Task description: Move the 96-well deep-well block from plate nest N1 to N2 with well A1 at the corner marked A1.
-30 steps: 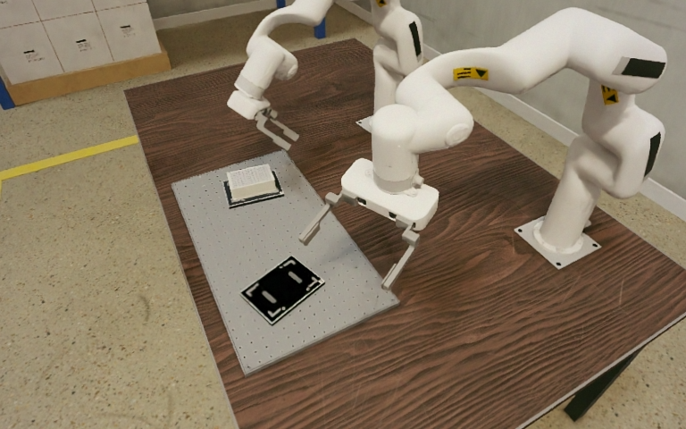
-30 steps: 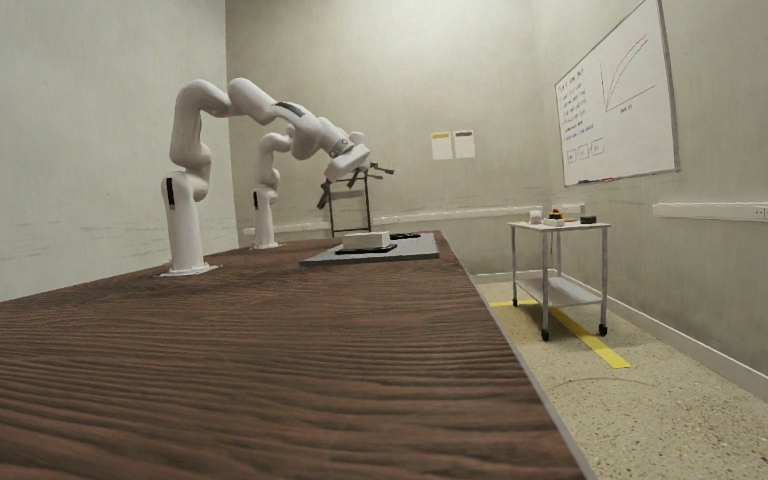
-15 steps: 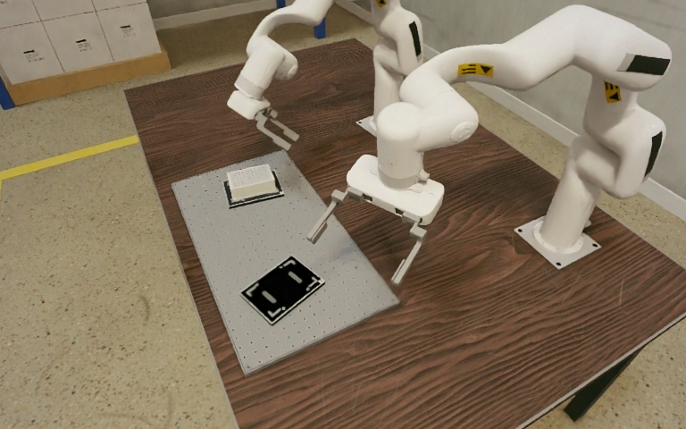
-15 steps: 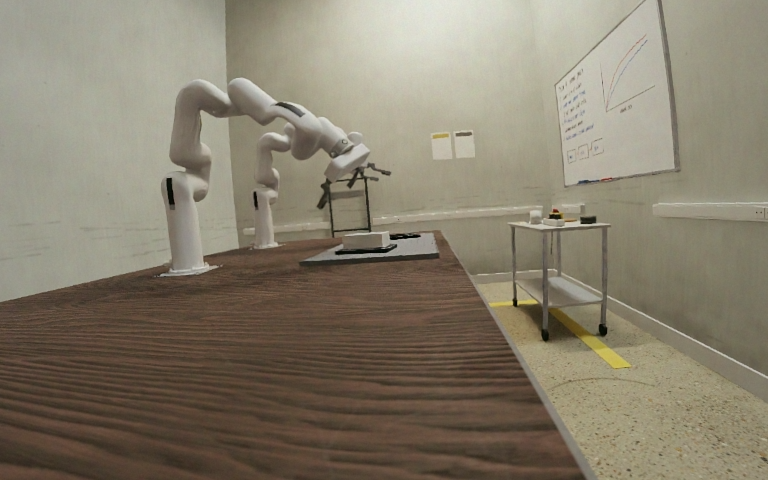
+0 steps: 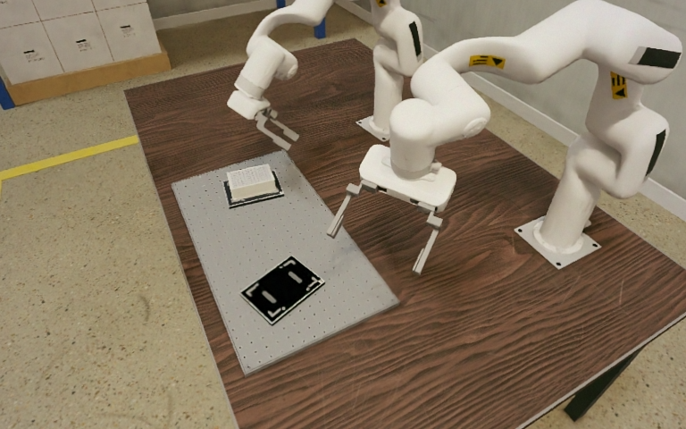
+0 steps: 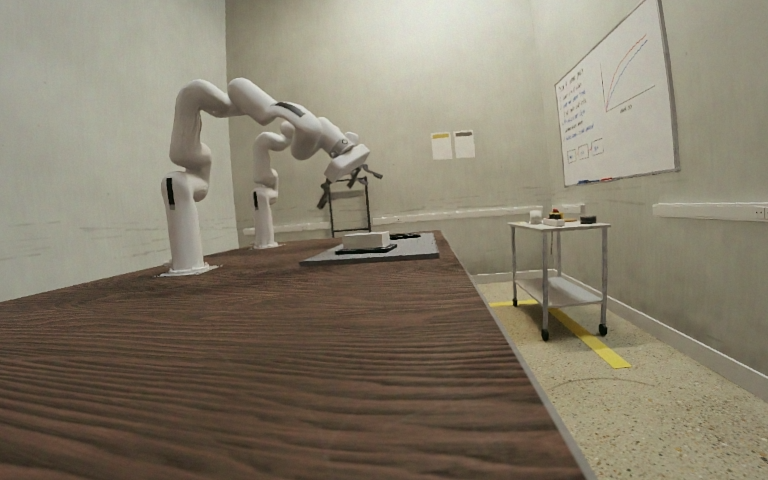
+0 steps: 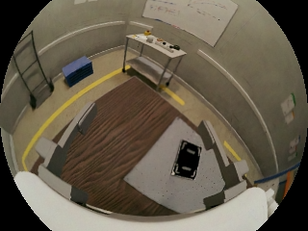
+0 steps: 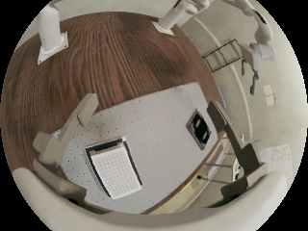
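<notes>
Blk: white 96-well blk (image 5: 250, 181) (image 6: 366, 240) (image 8: 116, 173) sat upright on N1 (image 5: 230, 202) (image 6: 365, 249) (image 8: 90, 165), wells up; A1 corner too small to tell.
N2: black nest N2 (image 5: 282, 289) (image 6: 404, 235) (image 7: 187, 161) (image 8: 198, 129) had 0 blks on it & lay skewed vs the board edges.
Board: both nests were on 1 gray perf. board (image 5: 298, 222) (image 6: 419, 249) (image 7: 154, 173) (image 8: 154, 144), well apart, atop the wood table (image 5: 506, 328) (image 6: 283, 339) (image 7: 111, 140) (image 8: 115, 58).
L grip (image 5: 374, 253) (image 7: 148, 119) (image 8: 247, 82): fully open, 0 items held; was above the table/board edge, nearer N2 than N1.
R grip (image 5: 290, 140) (image 6: 343, 193) (image 8: 152, 105): fully open, 0 held; was up above the N1 end, apart from blk.
Ext. view: the 2 grips' fingers overlapped, hard to sort.
Cart: 1 cart (image 6: 557, 226) (image 7: 156, 45) w/ small items stood off the table.
</notes>
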Motion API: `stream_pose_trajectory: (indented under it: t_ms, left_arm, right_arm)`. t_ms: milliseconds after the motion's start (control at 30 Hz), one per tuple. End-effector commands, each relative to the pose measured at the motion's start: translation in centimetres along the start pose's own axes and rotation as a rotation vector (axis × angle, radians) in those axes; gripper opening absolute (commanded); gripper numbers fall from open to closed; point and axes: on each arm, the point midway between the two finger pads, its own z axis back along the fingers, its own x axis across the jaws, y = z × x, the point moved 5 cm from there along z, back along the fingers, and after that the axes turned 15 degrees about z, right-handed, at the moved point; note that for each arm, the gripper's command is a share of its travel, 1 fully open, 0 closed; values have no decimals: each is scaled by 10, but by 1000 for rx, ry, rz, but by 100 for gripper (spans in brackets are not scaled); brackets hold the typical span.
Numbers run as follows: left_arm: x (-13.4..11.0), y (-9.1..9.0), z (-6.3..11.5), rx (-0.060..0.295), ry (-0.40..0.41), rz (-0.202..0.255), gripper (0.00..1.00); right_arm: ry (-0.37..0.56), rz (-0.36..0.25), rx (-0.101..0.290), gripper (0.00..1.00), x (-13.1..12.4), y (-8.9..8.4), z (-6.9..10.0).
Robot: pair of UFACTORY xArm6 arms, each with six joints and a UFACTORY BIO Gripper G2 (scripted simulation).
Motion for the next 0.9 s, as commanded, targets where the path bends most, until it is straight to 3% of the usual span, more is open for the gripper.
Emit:
stream_pose_trajectory:
  t_ms: [0, 167, 233, 733, 800, 867]
  left_arm:
    - [9, 6, 21, 53, -50, 28, 100]
    - [19, 16, 46, 124, -111, 56, 100]
    - [19, 16, 46, 124, -111, 56, 100]
    - [48, 46, 141, 387, -294, 129, 100]
    - [48, 46, 141, 387, -294, 129, 100]
    - [51, 50, 154, 425, -317, 137, 100]
  right_arm:
    - [0, 4, 3, 100, -2, -1, 1]
    - [0, 4, 3, 100, -2, -1, 1]
    - [0, 4, 3, 100, -2, -1, 1]
    - [0, 4, 3, 100, -2, -1, 1]
    - [0, 4, 3, 100, -2, -1, 1]
    - [0, 4, 3, 100, -2, -1, 1]
